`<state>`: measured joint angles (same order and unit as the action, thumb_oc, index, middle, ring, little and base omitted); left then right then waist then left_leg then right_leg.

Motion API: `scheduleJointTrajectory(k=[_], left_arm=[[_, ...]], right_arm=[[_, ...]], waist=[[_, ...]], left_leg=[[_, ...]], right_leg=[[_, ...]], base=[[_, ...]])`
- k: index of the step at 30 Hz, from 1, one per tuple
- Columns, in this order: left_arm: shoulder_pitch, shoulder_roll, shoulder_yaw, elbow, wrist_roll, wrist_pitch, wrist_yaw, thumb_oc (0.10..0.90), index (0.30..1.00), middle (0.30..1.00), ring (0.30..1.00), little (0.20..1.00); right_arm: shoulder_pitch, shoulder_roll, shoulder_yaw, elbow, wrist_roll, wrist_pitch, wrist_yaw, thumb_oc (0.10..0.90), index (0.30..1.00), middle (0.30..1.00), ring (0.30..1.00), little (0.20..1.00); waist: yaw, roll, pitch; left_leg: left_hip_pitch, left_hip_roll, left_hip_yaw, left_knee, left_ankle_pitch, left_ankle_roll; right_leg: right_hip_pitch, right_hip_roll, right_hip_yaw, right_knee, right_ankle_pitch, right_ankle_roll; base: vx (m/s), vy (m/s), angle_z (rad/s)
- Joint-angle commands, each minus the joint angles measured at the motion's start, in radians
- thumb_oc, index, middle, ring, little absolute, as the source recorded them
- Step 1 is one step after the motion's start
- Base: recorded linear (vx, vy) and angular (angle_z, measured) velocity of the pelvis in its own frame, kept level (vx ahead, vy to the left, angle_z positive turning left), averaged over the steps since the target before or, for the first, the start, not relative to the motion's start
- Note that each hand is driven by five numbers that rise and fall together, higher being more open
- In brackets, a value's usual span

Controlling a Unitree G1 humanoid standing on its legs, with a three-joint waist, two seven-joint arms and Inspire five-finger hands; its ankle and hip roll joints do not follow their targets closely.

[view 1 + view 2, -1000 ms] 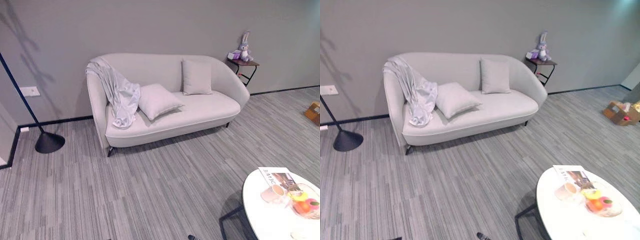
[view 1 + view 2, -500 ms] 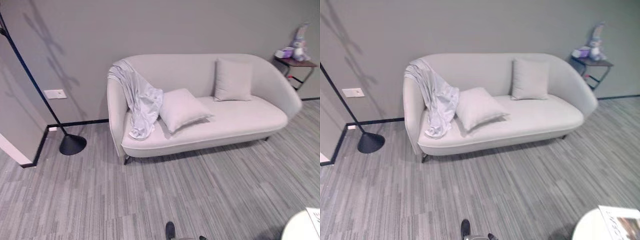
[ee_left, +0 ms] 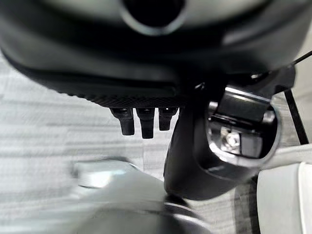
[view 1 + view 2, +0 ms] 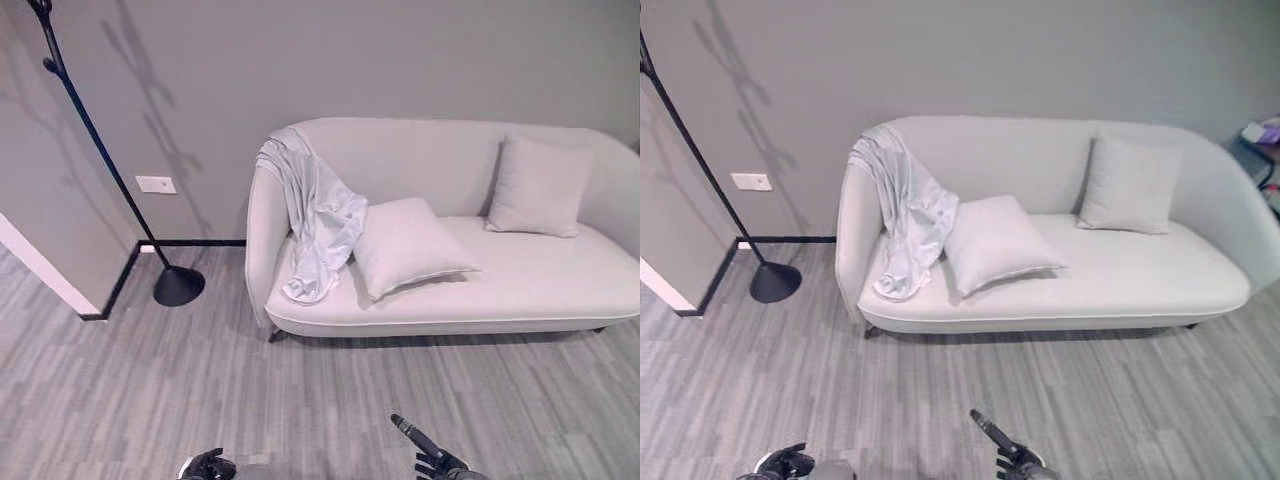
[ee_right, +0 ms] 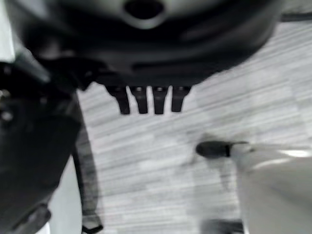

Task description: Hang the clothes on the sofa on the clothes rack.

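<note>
The step in hand looks like the approach: the grey garment (image 4: 318, 215) lies draped over the sofa (image 4: 520, 290) arm, near the clothes rack (image 4: 105, 165), both hands, left (image 3: 146, 119) and right (image 5: 148, 102), seemingly straight-fingered and empty, so next comes reaching for the cloth.

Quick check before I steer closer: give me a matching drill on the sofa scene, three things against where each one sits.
Things:
1. pale garment
2. square cushion
3. rack base

Places:
A. on the floor beside the sofa's left arm
B. draped over the left arm, hanging down to the seat
C. upright against the backrest

Pairs: 1-B, 2-C, 3-A
</note>
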<state>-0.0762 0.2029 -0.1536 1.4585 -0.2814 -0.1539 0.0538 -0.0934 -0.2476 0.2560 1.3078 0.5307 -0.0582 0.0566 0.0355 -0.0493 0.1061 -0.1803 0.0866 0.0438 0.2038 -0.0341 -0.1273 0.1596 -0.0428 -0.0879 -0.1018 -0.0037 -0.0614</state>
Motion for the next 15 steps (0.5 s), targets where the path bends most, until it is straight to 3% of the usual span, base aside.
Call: scheduleJointTrajectory(k=[1, 4, 6, 8, 9, 10, 11, 12, 13, 14, 15], left_arm=[[0.019, -0.057, -0.055, 0.005, -0.040, -0.016, -0.010, 0.800, 0.900, 0.900, 0.900, 0.900], [0.029, -0.064, -0.037, 0.008, -0.073, -0.018, -0.019, 0.800, 0.900, 0.900, 0.900, 0.900], [0.045, -0.062, -0.006, 0.038, -0.066, -0.011, -0.021, 0.800, 0.900, 0.900, 0.900, 0.900], [0.045, -0.048, -0.028, 0.031, -0.001, -0.012, -0.005, 0.800, 0.900, 0.900, 0.900, 0.900], [0.043, -0.040, -0.057, 0.013, 0.044, -0.017, 0.000, 0.800, 0.900, 0.900, 0.900, 0.900], [0.043, -0.040, -0.057, 0.013, 0.044, -0.016, 0.000, 0.800, 0.900, 0.900, 0.900, 0.900], [0.039, -0.036, -0.080, -0.005, 0.070, -0.016, 0.006, 0.800, 0.900, 0.900, 0.900, 0.900], [0.037, -0.030, -0.088, -0.017, 0.084, -0.014, 0.010, 0.800, 0.900, 0.900, 0.900, 0.900], [0.032, -0.026, -0.107, -0.021, 0.111, -0.007, 0.019, 0.800, 0.900, 0.900, 0.900, 0.900], [0.032, -0.026, -0.108, -0.021, 0.111, -0.007, 0.019, 0.800, 0.900, 0.900, 0.900, 0.900], [0.027, -0.020, -0.114, -0.038, 0.120, 0.001, 0.023, 0.800, 0.900, 0.900, 0.900, 0.900]], right_arm=[[-0.012, -0.019, 0.035, -0.115, -0.113, -0.059, -0.001, 0.800, 0.900, 0.900, 0.900, 0.900], [0.004, -0.036, 0.078, -0.179, -0.192, -0.061, 0.009, 0.800, 0.900, 0.900, 0.900, 0.900], [0.024, -0.024, 0.047, -0.171, -0.195, -0.061, 0.002, 0.800, 0.900, 0.900, 0.900, 0.900], [0.051, -0.018, 0.004, -0.198, -0.176, -0.063, -0.015, 0.800, 0.900, 0.900, 0.900, 0.900], [0.054, -0.020, -0.017, -0.197, -0.175, -0.068, -0.033, 0.800, 0.900, 0.900, 0.900, 0.900], [0.055, -0.020, -0.017, -0.197, -0.175, -0.068, -0.033, 0.800, 0.900, 0.900, 0.900, 0.900], [0.046, -0.025, -0.044, -0.202, -0.168, -0.076, -0.063, 0.800, 0.900, 0.900, 0.900, 0.900], [0.044, -0.025, -0.056, -0.234, -0.165, -0.076, -0.077, 0.800, 0.900, 0.900, 0.900, 0.900], [0.042, -0.033, -0.081, -0.340, -0.179, -0.089, -0.128, 0.800, 0.900, 0.900, 0.900, 0.900], [0.043, -0.033, -0.081, -0.342, -0.180, -0.088, -0.129, 0.800, 0.900, 0.900, 0.900, 0.900], [0.044, -0.054, -0.091, -0.474, -0.242, -0.095, -0.187, 0.800, 0.900, 0.900, 0.900, 0.900]], waist=[[0.037, 0.005, -0.019], [0.063, 0.024, -0.026], [0.064, 0.027, -0.064], [0.046, 0.005, -0.091], [0.040, -0.004, -0.100], [0.041, -0.004, -0.100], [0.036, -0.005, -0.097], [0.033, 0.005, -0.090], [0.013, 0.023, -0.064], [0.015, 0.022, -0.063], [-0.004, 0.049, -0.039]], left_leg=[[0.011, -0.048, -0.021, -0.189, 0.177, 0.069], [-0.052, -0.060, -0.027, -0.291, 0.242, 0.037], [-0.009, -0.053, -0.028, -0.291, 0.254, 0.053], [0.046, -0.084, 0.007, -0.286, 0.222, 0.078], [0.074, -0.107, 0.025, -0.289, 0.194, 0.098], [0.074, -0.107, 0.026, -0.289, 0.193, 0.098], [0.094, -0.125, 0.034, -0.288, 0.171, 0.117], [0.109, -0.126, 0.034, -0.286, 0.158, 0.128], [0.154, -0.134, 0.041, -0.283, 0.128, 0.157], [0.155, -0.135, 0.042, -0.282, 0.128, 0.158], [0.195, -0.126, 0.048, -0.281, 0.105, 0.176]], right_leg=[[0.003, 0.036, 0.081, 0.017, -0.008, 0.106], [0.091, 0.031, 0.114, 0.035, -0.069, 0.112], [0.123, -0.006, 0.142, 0.069, -0.089, 0.136], [0.105, -0.072, 0.155, 0.145, -0.018, 0.178], [0.075, -0.104, 0.158, 0.222, 0.066, 0.201], [0.075, -0.105, 0.159, 0.222, 0.066, 0.201], [0.045, -0.124, 0.164, 0.304, 0.135, 0.213], [0.000, -0.126, 0.165, 0.385, 0.176, 0.212], [-0.070, -0.135, 0.155, 0.540, 0.272, 0.203], [-0.071, -0.136, 0.158, 0.543, 0.270, 0.204], [-0.138, -0.149, 0.115, 0.652, 0.264, 0.191]], base=[[0.31, 0.098, 0.30], [0.60, 0.228, -0.05], [0.71, 0.382, -0.72], [0.56, 0.368, -0.49], [0.31, 0.222, 0.01], [0.29, 0.251, 0.13], [0.13, 0.163, 0.11], [0.24, 0.347, -0.01], [0.14, 0.246, -0.01], [0.20, 0.336, 0.01], [0.30, 0.290, -0.11]])
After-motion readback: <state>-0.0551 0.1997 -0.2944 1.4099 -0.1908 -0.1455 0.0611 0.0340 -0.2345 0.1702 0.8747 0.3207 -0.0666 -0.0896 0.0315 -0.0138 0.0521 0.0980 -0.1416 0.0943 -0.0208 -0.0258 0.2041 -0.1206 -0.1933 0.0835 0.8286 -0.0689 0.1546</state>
